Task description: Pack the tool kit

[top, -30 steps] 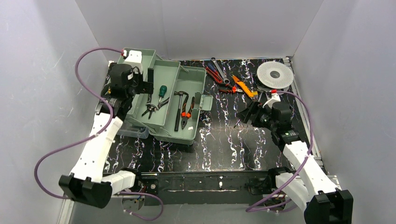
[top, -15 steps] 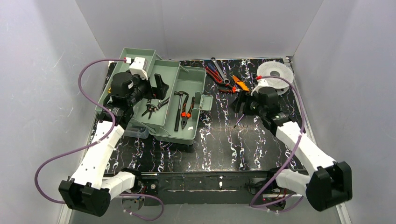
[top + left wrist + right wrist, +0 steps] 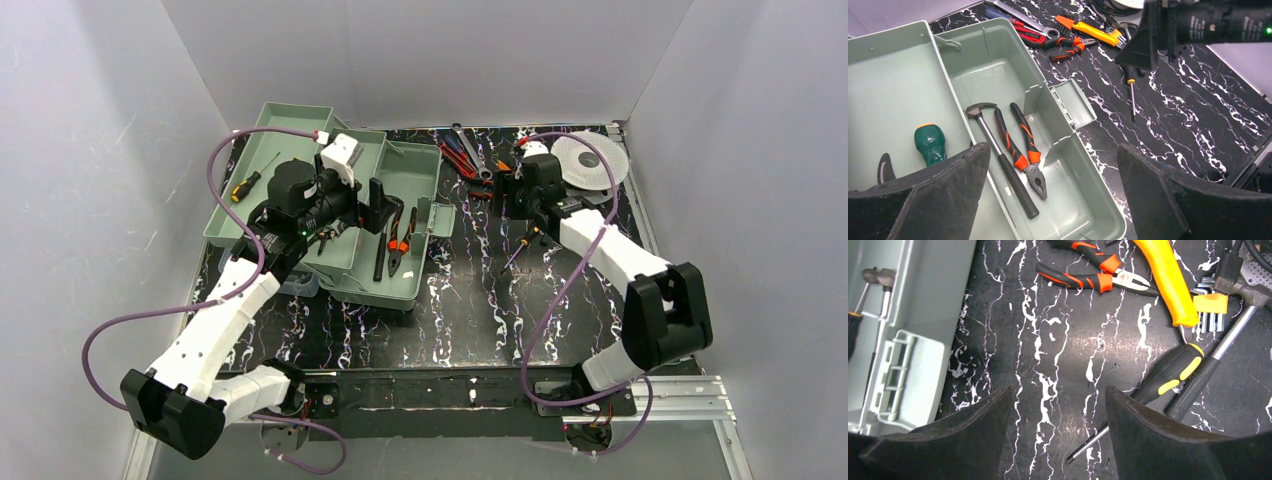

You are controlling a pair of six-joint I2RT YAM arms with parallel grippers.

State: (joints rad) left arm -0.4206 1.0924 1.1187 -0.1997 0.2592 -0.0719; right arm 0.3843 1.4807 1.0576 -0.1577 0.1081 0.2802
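Note:
The green toolbox [image 3: 412,172] stands open at the left. It holds a hammer [image 3: 998,150], orange pliers [image 3: 1023,145] and a green-handled screwdriver [image 3: 930,142]. My left gripper [image 3: 380,205] hovers open and empty over the box's tray [image 3: 1083,200]. My right gripper [image 3: 515,192] is open and empty, low over the table beside the loose tools. A black-and-yellow screwdriver [image 3: 1168,375] lies just right of its fingers, with its tip between them. Red-and-black pliers [image 3: 1093,277], an orange-handled tool [image 3: 1168,280], hex keys [image 3: 1210,310] and a black-handled tool [image 3: 1208,370] lie beyond.
A white spool [image 3: 590,155] sits at the back right. Wrenches and more pliers [image 3: 465,158] lie at the back centre. A small screwdriver [image 3: 250,180] lies in the open lid. The box's latch flap [image 3: 898,375] sticks out toward the right gripper.
My left arm has swung right from the lid side to over the tray. My right arm has swung back and left to the loose tools. Both grippers stay open.

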